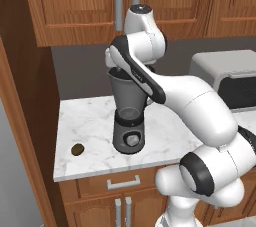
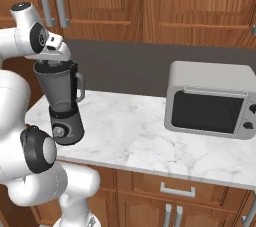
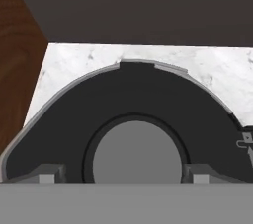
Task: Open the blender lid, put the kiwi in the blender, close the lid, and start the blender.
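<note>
The dark grey blender (image 1: pixel 128 121) (image 2: pixel 62 106) stands on the marble counter (image 2: pixel 145 131), its silver knob facing front. In the hand view its round dark blender lid (image 3: pixel 133 94) sits right below me. My gripper (image 3: pixel 123 173) (image 2: pixel 51 60) hovers at the jar's top, open. One fingertip (image 3: pixel 48 174) stands on each side of the lid's raised centre knob (image 3: pixel 136 154), with small gaps showing. The brown kiwi (image 1: pixel 77 149) lies on the counter to the blender's left, near the front edge.
A boxy grey toaster oven (image 2: pixel 212 101) (image 1: pixel 230 81) stands to the right of the blender. Wooden wall cabinets (image 2: pixel 150 1) hang above, and a wooden side panel (image 1: pixel 20 121) bounds the counter on the left.
</note>
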### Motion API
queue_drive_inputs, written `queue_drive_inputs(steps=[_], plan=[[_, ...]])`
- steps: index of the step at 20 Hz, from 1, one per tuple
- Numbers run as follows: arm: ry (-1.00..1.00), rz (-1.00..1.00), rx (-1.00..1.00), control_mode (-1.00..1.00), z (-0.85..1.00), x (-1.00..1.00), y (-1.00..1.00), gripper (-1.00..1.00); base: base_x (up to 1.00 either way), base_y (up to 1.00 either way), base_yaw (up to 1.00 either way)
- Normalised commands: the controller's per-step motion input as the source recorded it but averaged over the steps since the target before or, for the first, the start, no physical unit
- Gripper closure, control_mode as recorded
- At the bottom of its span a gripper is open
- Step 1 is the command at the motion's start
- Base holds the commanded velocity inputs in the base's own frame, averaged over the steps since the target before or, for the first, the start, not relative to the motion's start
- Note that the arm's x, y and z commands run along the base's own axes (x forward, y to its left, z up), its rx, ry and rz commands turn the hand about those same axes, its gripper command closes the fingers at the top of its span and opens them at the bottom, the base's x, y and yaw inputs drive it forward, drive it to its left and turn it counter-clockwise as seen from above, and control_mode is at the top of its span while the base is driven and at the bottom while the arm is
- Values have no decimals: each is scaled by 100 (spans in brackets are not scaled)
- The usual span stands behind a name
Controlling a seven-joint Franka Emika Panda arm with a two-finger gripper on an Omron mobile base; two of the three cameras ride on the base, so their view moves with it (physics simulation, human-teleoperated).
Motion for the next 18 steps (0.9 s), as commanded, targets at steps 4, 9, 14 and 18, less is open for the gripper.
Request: queue_drive_inputs(steps=[4, 9, 14, 18], plan=[[10, 1, -2, -100, -52, 1, 0, 100, 0, 0, 0], [16, 0, -1, -100, -38, 0, -4, 100, 0, 0, 0], [12, -2, 0, -100, -31, 0, -6, 100, 0, 0, 0], [12, 0, 0, -100, -27, -1, 0, 100, 0, 0, 0]])
